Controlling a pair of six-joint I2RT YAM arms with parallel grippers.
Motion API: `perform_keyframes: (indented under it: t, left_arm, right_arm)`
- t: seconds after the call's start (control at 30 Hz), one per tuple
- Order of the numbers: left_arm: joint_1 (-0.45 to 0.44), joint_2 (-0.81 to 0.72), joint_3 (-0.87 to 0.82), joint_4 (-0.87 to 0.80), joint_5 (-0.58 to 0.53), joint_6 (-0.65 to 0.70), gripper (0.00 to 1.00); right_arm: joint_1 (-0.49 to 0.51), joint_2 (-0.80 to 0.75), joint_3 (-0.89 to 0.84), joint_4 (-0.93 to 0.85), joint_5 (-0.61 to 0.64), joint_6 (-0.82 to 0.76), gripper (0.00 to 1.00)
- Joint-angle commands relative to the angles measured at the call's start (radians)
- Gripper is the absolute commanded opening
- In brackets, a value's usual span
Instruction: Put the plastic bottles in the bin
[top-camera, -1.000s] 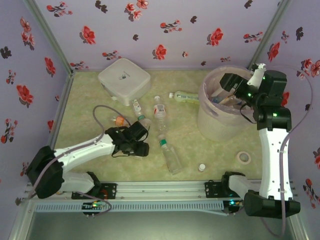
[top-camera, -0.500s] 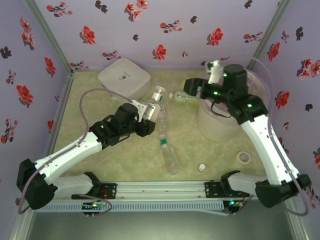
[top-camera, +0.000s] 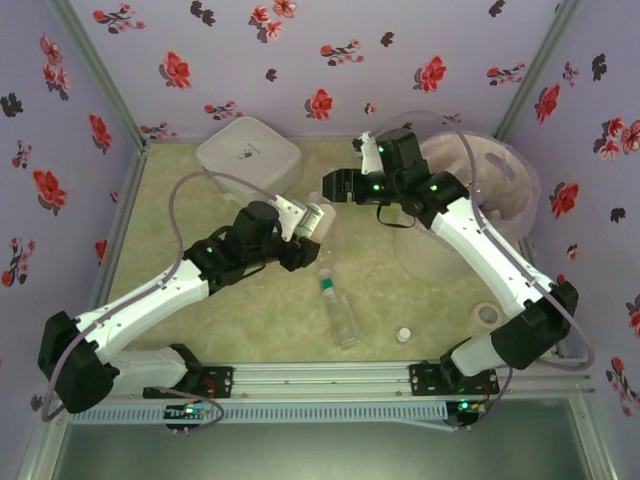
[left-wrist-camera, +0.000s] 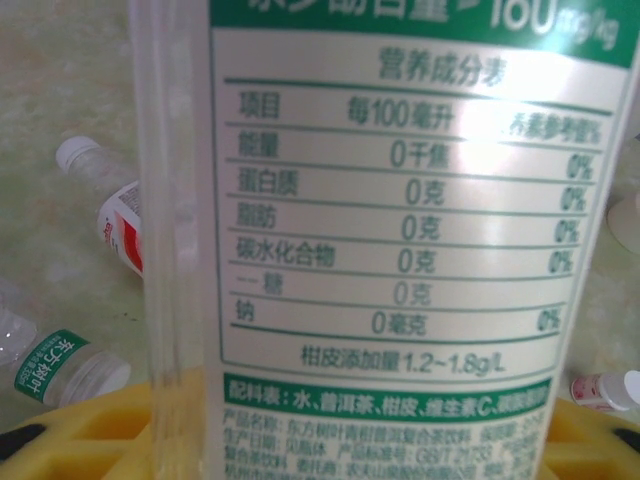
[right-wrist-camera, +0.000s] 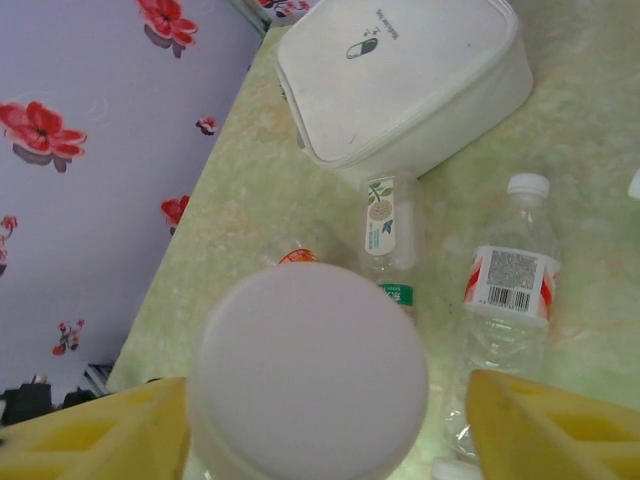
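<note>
My left gripper (top-camera: 303, 226) is shut on a clear plastic bottle (top-camera: 318, 214) with a white and green label (left-wrist-camera: 400, 230), held up off the table. Its yellow fingers (left-wrist-camera: 90, 435) show at the bottom of the left wrist view. My right gripper (top-camera: 336, 187) hangs open by the bottle's top. The white cap (right-wrist-camera: 310, 365) sits between the right gripper's (right-wrist-camera: 335, 435) yellow fingers (right-wrist-camera: 545, 430), with a gap on the right side. The bin (top-camera: 505, 165) with its pink liner stands at the back right. Another bottle (top-camera: 341, 312) with a green band at its neck lies on the table.
A white lidded box (top-camera: 248, 155) stands at the back left. Below the grippers lie a bottle with a red and white label (right-wrist-camera: 510, 285), a green-labelled bottle (right-wrist-camera: 390, 230) and a clear bottle with an orange label (right-wrist-camera: 297, 257). A loose white cap (top-camera: 403, 334) and a tape ring (top-camera: 487, 314) lie front right.
My left arm has lifted a bottle from the table toward the middle. My right arm has swung left from over the bin, and its open gripper now straddles that bottle's cap.
</note>
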Motion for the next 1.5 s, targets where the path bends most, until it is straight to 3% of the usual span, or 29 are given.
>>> perform_keyframes:
  t: [0.0, 0.07, 0.2, 0.27, 0.37, 0.47, 0.53, 0.73, 0.9, 1.13, 1.33, 1.47]
  left_arm:
    - [0.007, 0.001, 0.010, 0.047, 0.022, 0.018, 0.14]
    - [0.006, 0.010, 0.011, 0.048, 0.022, 0.016, 0.14]
    - [0.007, 0.020, 0.016, 0.050, 0.021, 0.018, 0.16]
    - [0.007, 0.022, 0.019, 0.051, 0.018, 0.016, 0.23]
    - [0.009, 0.018, 0.018, 0.051, -0.002, 0.007, 0.50]
    - [0.010, 0.017, 0.010, 0.053, -0.023, -0.008, 0.88]
    - [0.013, 0.020, 0.006, 0.047, -0.033, -0.017, 1.00]
    - [0.025, 0.018, -0.018, 0.038, -0.057, -0.043, 1.00]
    - [0.039, 0.037, -0.023, 0.038, -0.059, -0.063, 1.00]
    - [0.041, 0.076, -0.013, 0.029, -0.058, -0.080, 1.00]
    - [0.044, 0.067, -0.025, 0.017, -0.059, -0.078, 1.00]
    - [0.046, 0.065, -0.030, 0.022, -0.059, -0.082, 1.00]
  right_arm:
    - [0.002, -0.004, 0.011, 0.044, 0.014, -0.006, 0.62]
    - [0.001, -0.011, 0.004, 0.050, 0.025, -0.006, 0.52]
    - [-0.002, -0.019, -0.001, 0.057, 0.031, -0.010, 0.42]
    - [-0.005, -0.022, 0.003, 0.060, 0.032, -0.011, 0.36]
    - [-0.017, -0.034, 0.024, 0.060, 0.033, -0.021, 0.30]
    - [-0.037, -0.055, 0.070, 0.035, 0.044, -0.043, 0.26]
    - [-0.061, -0.079, 0.110, 0.011, 0.061, -0.065, 0.24]
    - [-0.182, -0.223, 0.194, -0.048, 0.195, -0.145, 0.16]
    - [-0.283, -0.344, 0.194, -0.048, 0.447, -0.262, 0.08]
    - [-0.318, -0.379, 0.177, -0.105, 0.676, -0.390, 0.06]
    - [-0.337, -0.379, 0.097, -0.143, 0.677, -0.375, 0.05]
    - [-0.410, -0.362, 0.047, -0.156, 0.623, -0.336, 0.05]
